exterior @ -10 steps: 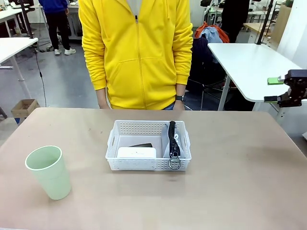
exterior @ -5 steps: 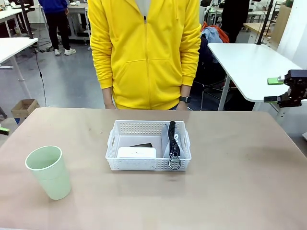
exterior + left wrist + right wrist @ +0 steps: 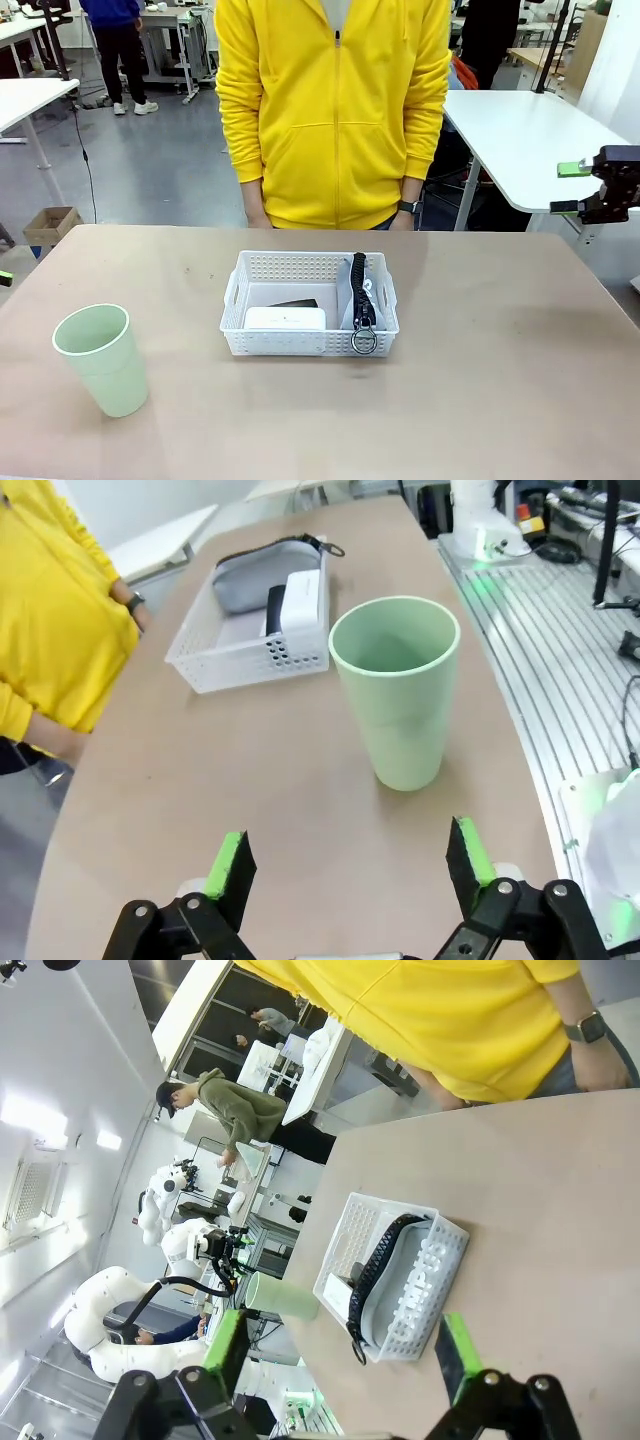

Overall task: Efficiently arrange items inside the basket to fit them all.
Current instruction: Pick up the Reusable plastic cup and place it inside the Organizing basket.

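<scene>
I see pale green plastic cup [image 3: 100, 358] on surface left of white perforated basket [image 3: 290, 343], grey zip pouch [image 3: 362, 295] edgewise inside, probably saving room; left gripper [image 3: 348, 840] spread wide facing cup, right gripper [image 3: 340, 1328] likewise spread, empty.

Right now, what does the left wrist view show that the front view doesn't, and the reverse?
Left wrist view: the left gripper, open, with the cup ahead of it, and a ribbed metal platform. Front view: the right gripper, open, raised at the far right. Both: cup, basket, pouch, white box, the person in yellow.
</scene>
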